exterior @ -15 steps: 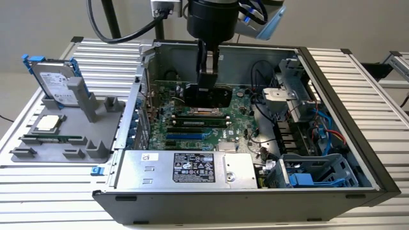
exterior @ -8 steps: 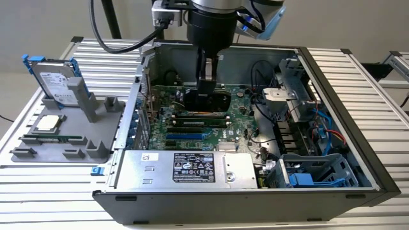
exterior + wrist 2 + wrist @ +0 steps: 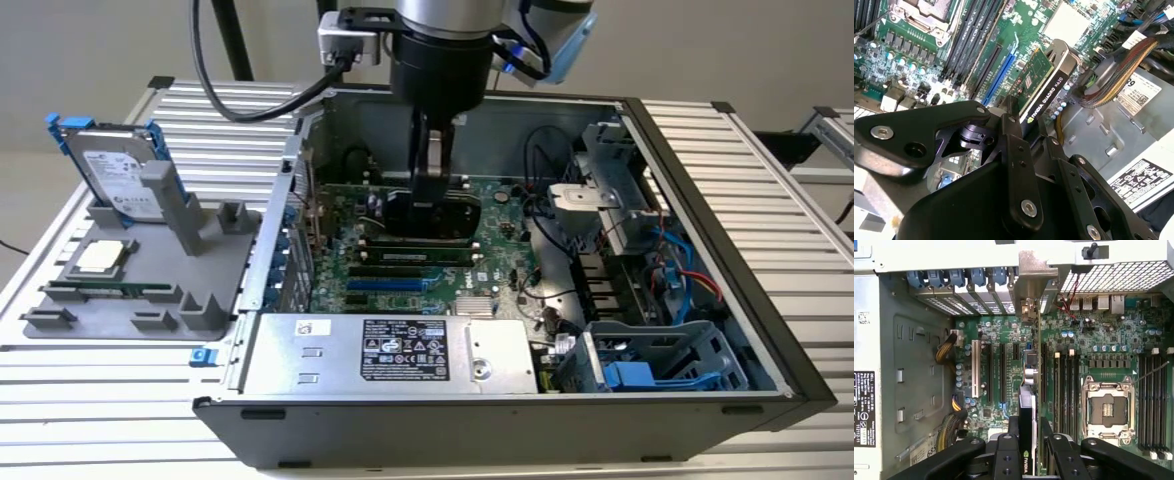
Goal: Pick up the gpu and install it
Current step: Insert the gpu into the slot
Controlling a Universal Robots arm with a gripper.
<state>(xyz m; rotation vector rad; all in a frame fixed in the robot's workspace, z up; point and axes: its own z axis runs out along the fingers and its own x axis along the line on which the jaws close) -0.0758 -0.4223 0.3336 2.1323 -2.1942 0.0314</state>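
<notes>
Inside the open computer case (image 3: 747, 290), my gripper (image 3: 430, 185) is shut on the gpu (image 3: 430, 215), held on edge low over the motherboard (image 3: 400, 270). The second wrist view shows the green card with its black cooler (image 3: 1041, 82) clamped between the black fingers (image 3: 1009, 125), beside a blue expansion slot (image 3: 1001, 75). In the first wrist view the gpu (image 3: 1027, 405) is seen edge-on, running from the gripper (image 3: 1030, 440) toward the rear bracket openings (image 3: 1029, 305), between the black slots (image 3: 1002, 370). Whether its edge touches a slot is hidden.
A power supply (image 3: 387, 350) fills the case's near side, and a drive cage (image 3: 654, 360) with cables sits at the exterior view's right. Outside the case at the exterior view's left, a grey fixture (image 3: 187, 230) holds a hard drive (image 3: 114, 170), a processor (image 3: 100, 257) and a memory stick (image 3: 114, 290).
</notes>
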